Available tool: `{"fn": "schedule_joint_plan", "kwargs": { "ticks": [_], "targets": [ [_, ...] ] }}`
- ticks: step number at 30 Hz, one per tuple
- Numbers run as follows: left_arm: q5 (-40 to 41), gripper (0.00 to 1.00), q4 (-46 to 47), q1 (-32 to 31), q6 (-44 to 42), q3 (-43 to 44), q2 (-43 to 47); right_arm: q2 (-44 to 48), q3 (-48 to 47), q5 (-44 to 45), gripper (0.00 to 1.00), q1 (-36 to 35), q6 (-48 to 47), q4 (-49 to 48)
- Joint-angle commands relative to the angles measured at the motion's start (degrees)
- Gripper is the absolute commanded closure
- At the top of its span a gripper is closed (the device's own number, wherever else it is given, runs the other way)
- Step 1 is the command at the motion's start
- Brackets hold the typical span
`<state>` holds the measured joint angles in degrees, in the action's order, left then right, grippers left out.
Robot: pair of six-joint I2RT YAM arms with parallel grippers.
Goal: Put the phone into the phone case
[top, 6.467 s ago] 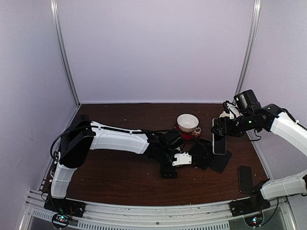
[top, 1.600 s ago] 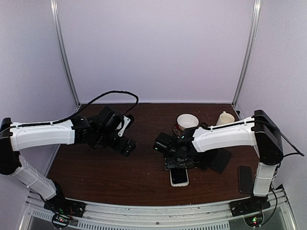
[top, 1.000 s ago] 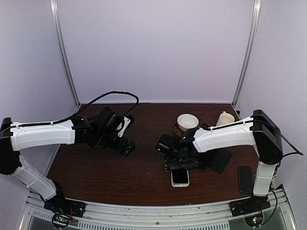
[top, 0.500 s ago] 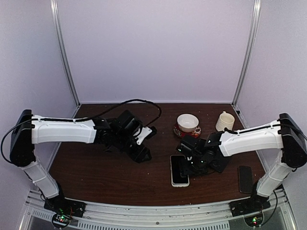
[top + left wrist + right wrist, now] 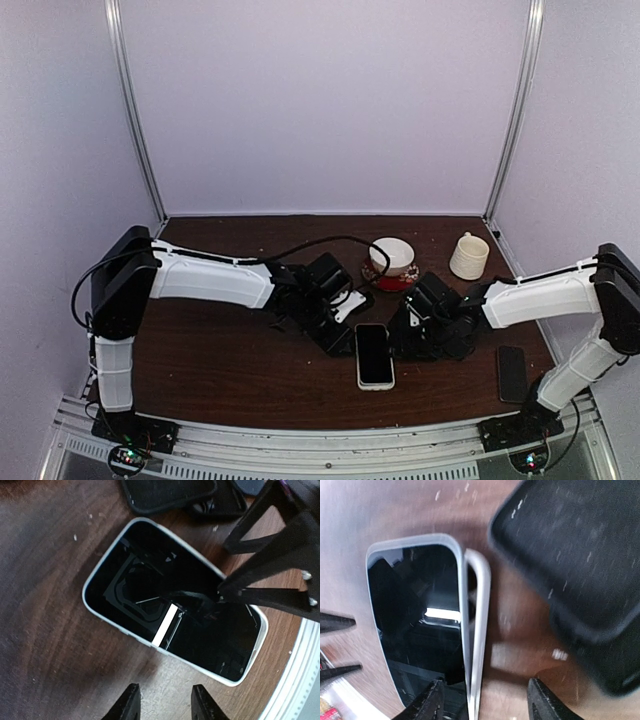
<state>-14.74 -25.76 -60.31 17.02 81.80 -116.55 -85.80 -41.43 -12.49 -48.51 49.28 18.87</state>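
The phone lies flat, screen up, on the brown table near the front middle. A white case rim runs round it, and a dark gap shows between the phone and the rim along one long side. My left gripper is open and empty just left of the phone, fingertips over bare table. My right gripper is open and empty at the phone's right edge. In the right wrist view, the right gripper straddles the rim.
Black cases lie just right of the phone, also in the right wrist view, and above it in the left wrist view. A second dark phone lies at front right. A bowl on a red coaster and a mug stand behind.
My right gripper set the phone down on the table, let go and drew back to its right side. My left arm swung right, up to the phone's left side.
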Motion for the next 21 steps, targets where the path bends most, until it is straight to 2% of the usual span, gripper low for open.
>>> {"fn": "schedule_joint_plan", "kwargs": {
  "ticks": [1,5,11,16,21],
  "targets": [
    [-0.44,0.63,1.83,0.49,1.51,2.66,-0.71,-1.34,0.59,-3.21,0.43,2.5,-3.37,-6.99],
    [-1.82,0.72,2.77,1.87,3.26,3.3,-2.57,-3.08,0.64,-4.74,0.48,4.02,-4.54,-8.53],
    [-3.08,0.75,1.17,2.21,2.94,7.24,-6.88,-3.55,1.91,-6.01,0.58,4.04,-5.06,-11.21],
    [-4.84,0.79,0.75,2.13,2.42,9.5,-9.54,-4.07,3.89,-9.06,0.66,3.82,-4.64,-17.06],
    [-8.43,0.8,0.86,1.96,2.05,10.82,-11.73,-6.61,2.95,-10.18,0.68,3.6,-5.16,-18.59]
  ]
}}
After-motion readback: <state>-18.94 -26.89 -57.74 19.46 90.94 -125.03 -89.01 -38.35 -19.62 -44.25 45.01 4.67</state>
